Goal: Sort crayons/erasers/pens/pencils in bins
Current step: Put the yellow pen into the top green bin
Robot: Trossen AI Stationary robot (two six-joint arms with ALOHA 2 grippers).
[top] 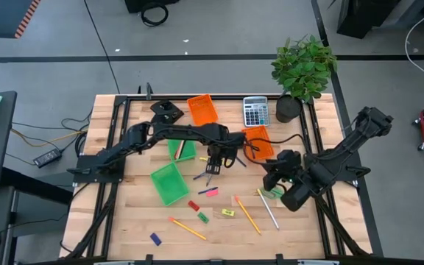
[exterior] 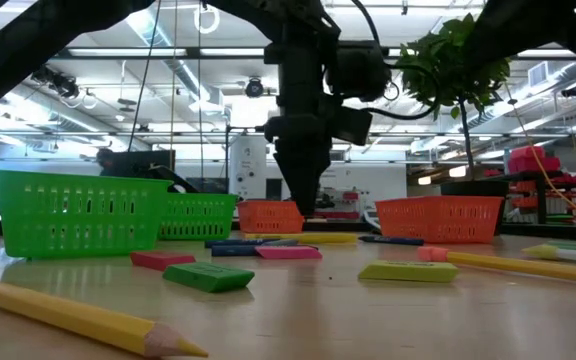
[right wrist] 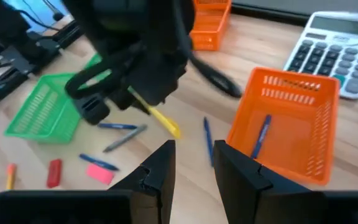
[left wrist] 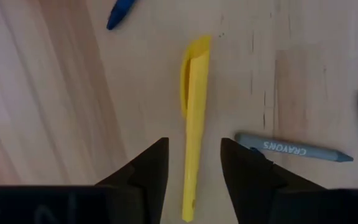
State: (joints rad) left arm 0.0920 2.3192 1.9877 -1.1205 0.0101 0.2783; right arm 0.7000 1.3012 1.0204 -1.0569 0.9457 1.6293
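A pale wooden worktop (top: 219,228) framed by black rails sits on a grey floor, with a potted plant (top: 304,66) and a calculator (top: 255,111) at its far right. Four bins stand on it: two orange ones (top: 203,110) toward the far side and two green ones (top: 169,182) left of centre, while erasers, pencils and crayons lie scattered across the near half. The left end effector (left wrist: 193,163) hangs over the middle of the worktop, just right of the green bins, fingers apart and pointing down. Directly beneath it lies a yellow pen (left wrist: 193,130), flat on the wood. Its long axis runs straight through the gap between the two fingers, which stand one on each side of it, so closing across the pen looks well lined up; I judge that only a short drop and a squeeze are needed. A grey crayon (left wrist: 294,149) lies just beside one finger, crosswise to the pen, and might get nudged. The right end effector (right wrist: 191,158) waits farther right, fingers apart and empty, facing an orange bin (right wrist: 291,124) with a blue pen inside, clearly the nearer of the two orange ones.
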